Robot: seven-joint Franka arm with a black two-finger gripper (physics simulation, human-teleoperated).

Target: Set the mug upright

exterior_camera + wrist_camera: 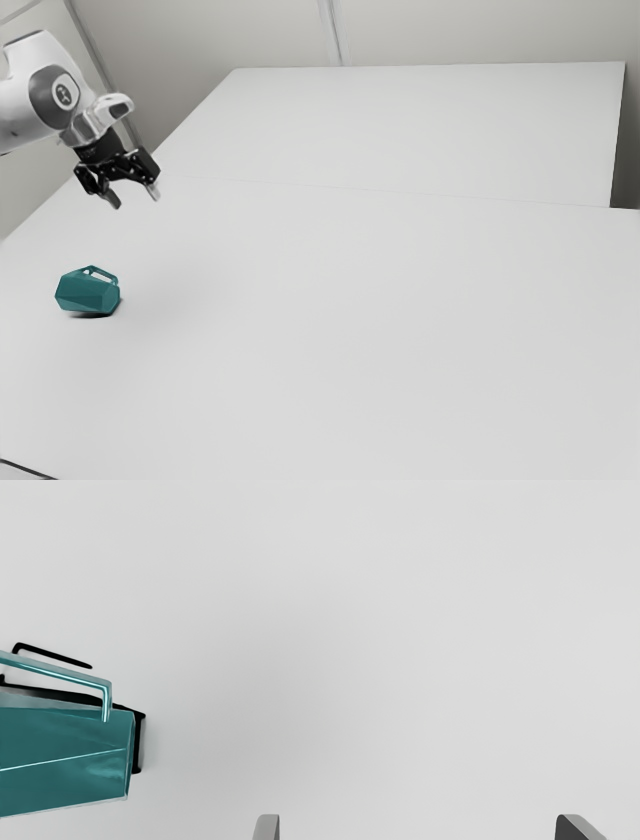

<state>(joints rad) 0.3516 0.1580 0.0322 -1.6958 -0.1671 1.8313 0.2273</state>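
The teal mug [90,292] lies on its side on the white table [350,320], near the gripper [133,197], whose fingers stand apart above the tabletop. A dark cord [28,469] shows in the exterior view; the wrist view shows the mug's handle [60,672] closely.

White arm [18,105], dark grey joint cap [42,100], round emblem [65,93]; black gripper [135,198], grey fingertips [267,828].

The mug [88,293] lay on its side on the counter [360,340], toward the exterior view's left. Above the counter hung the pincer [134,197], with the mug off to one side, apart.
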